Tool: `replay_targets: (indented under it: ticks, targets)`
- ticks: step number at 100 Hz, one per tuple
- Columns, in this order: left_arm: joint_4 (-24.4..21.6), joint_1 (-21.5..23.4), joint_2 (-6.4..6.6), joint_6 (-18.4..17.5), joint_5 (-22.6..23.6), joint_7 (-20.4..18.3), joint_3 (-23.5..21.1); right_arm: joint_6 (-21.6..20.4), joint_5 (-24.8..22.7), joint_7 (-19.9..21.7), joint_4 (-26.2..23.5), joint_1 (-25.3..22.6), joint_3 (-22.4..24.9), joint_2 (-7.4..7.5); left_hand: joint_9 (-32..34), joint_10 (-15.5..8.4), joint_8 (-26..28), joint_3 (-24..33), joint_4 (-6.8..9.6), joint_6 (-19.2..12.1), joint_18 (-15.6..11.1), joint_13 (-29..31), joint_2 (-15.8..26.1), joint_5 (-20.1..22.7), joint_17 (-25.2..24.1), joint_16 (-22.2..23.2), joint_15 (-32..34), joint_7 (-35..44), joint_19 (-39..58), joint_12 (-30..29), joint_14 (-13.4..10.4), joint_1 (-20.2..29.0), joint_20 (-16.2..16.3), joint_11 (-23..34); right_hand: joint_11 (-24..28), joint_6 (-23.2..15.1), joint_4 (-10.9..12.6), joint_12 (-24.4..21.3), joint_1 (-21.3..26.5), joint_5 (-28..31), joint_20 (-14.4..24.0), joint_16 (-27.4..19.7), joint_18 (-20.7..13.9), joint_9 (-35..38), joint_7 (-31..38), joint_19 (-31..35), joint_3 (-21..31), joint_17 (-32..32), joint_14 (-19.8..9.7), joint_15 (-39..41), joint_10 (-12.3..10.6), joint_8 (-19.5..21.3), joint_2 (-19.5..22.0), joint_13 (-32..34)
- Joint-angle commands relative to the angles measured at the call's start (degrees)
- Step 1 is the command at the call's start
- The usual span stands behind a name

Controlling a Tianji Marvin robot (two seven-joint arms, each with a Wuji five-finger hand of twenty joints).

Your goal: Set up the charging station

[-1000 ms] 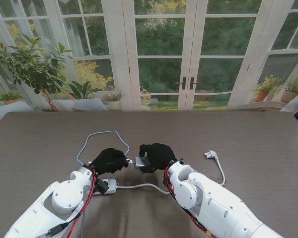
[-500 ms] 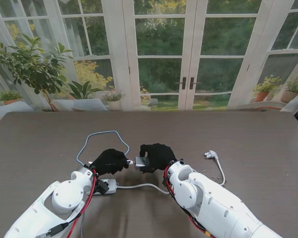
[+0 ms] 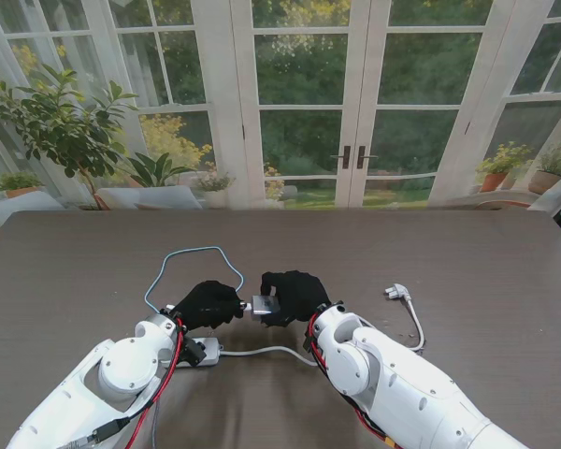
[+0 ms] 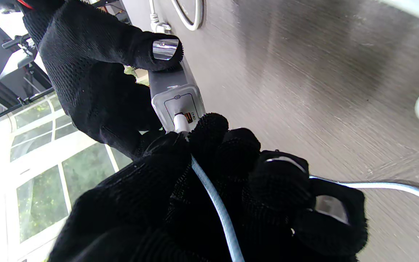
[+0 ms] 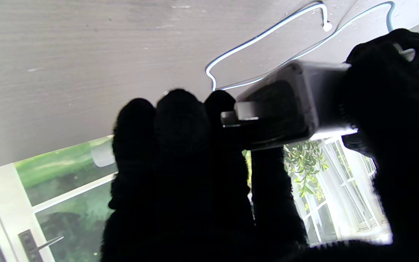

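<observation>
My right hand (image 3: 294,294) is shut on a small grey charger brick (image 3: 265,304), held just above the table near me. Facing it, my left hand (image 3: 206,304) is shut on the white connector of a light blue cable (image 3: 194,251). In the left wrist view the connector (image 4: 180,125) sits in the port on the brick's end face (image 4: 176,100), pinched by my left fingertips (image 4: 209,127). The right hand (image 4: 93,69) wraps the brick from the other side. In the right wrist view the brick (image 5: 286,105) hangs between my right fingers (image 5: 180,145) and the left hand (image 5: 395,109).
A white power strip (image 3: 204,352) lies nearer to me beside my left wrist. Its white cord (image 3: 271,351) passes under my right arm to a wall plug (image 3: 395,293) on the right. The blue cable loops over the dark wooden table (image 3: 467,253) farther from me.
My left hand has barely moved, and the white connector still shows in the small gap between it and the brick. The blue loop has not moved. The right hand barely moved.
</observation>
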Motion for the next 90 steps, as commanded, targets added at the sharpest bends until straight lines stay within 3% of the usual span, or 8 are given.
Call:
replay_targets:
  ticks: [1,23,56,65,73,77,90]
  targets:
    - [-0.1,-0.1,-0.51,-0.1,-0.2,-1.3,0.5,-1.0,0.3,0.4,-0.7,-0.1,-0.5,-1.14,1.4,-1.3,0.2,2.7,2.81,-3.5,0.5,0.4,0.2,1.5,0.2,-0.1,0.9,1.5,4.5,-0.5,1.2,5.1,-0.2,-0.3,1.6,-11.3,5.4,1.1,8.8,7.4,1.0,-26.6,-1.8,3.9,10.8,2.6,9.4,1.6,-1.8,2.9,-3.6,6.1,8.8,1.9]
    - [0.1,-0.6,-0.67,0.0,-0.6,-1.1,1.2,-1.7,1.1,-0.2,-0.4,-0.2,-0.8,-1.63,1.6,-1.4,0.2,2.8,2.81,-3.6,0.5,0.7,0.2,1.6,0.2,-0.2,0.9,1.6,4.5,-0.5,1.2,5.0,-0.2,-0.3,1.8,-9.9,5.4,2.7,9.0,7.7,2.5,-24.6,-1.3,6.0,10.9,4.1,10.0,4.5,-2.7,9.8,-3.1,6.7,8.7,2.0]
    - [0.1,-1.0,-0.75,0.4,-0.9,-1.2,1.9,-0.6,2.9,-0.7,-1.0,-0.5,-1.1,-2.51,1.5,-1.2,-0.2,3.0,2.73,-3.4,0.4,0.7,0.3,1.4,0.2,-0.3,0.7,1.2,4.6,-0.8,1.4,4.8,-0.2,-0.6,1.6,-8.8,5.4,3.7,9.2,8.2,3.4,-23.8,-0.6,7.6,10.8,4.3,10.6,6.3,-3.2,13.0,-2.8,6.9,8.4,2.0]
    - [-0.6,-0.5,-0.60,1.2,-0.9,-1.6,1.3,-0.5,3.0,-0.8,-1.1,-0.5,-1.0,-2.57,1.0,-0.5,-2.9,-0.4,3.51,-2.4,0.9,-0.1,1.5,0.9,-0.8,-0.4,-0.5,-1.7,3.6,-2.2,2.1,6.0,0.1,-2.4,1.5,-8.7,5.4,4.0,9.1,8.0,3.5,-24.0,-0.6,7.4,10.7,4.2,10.5,6.2,-3.1,12.9,-2.8,7.0,8.7,2.0]
    - [-1.5,0.3,-0.53,2.1,-1.5,-2.0,0.3,-0.3,3.3,-0.8,-1.1,-0.5,-0.8,-2.62,1.5,0.6,-6.2,-6.1,5.02,-1.3,3.3,-0.1,3.3,0.2,-2.3,-1.4,-3.2,-5.1,1.2,-4.1,3.8,7.0,1.0,-3.7,1.5,-8.6,5.4,4.1,9.2,8.0,3.6,-24.1,-0.6,7.4,10.7,4.2,10.5,6.1,-3.0,12.8,-2.8,7.1,8.7,2.0]
    - [-2.0,0.7,-0.47,2.6,-1.6,-2.1,-0.2,-0.2,3.4,-0.8,-1.0,-0.5,-0.7,-2.66,2.0,0.6,-6.5,-7.0,5.57,-1.3,4.7,0.1,2.9,0.3,-3.7,-2.5,-5.3,-5.3,-1.0,-5.0,4.4,4.8,1.1,-4.3,1.5,-8.5,5.5,4.1,9.2,7.9,3.6,-24.1,-0.6,7.4,10.7,4.1,10.5,6.1,-3.0,12.8,-2.7,7.1,8.8,1.9]
    - [-3.4,1.8,0.00,3.7,-0.8,-3.2,-2.0,0.8,3.7,-1.0,-1.6,-0.8,-0.1,-2.71,4.1,0.1,-3.0,-0.5,6.17,-1.4,6.9,1.4,3.9,4.5,-4.8,-6.3,-10.3,-8.9,-4.5,-8.0,5.0,-10.6,-0.3,-5.9,1.4,-8.5,5.5,4.3,9.3,7.7,3.7,-24.3,-0.5,7.2,10.6,4.0,10.4,6.0,-2.9,12.5,-2.7,7.4,9.0,1.9]
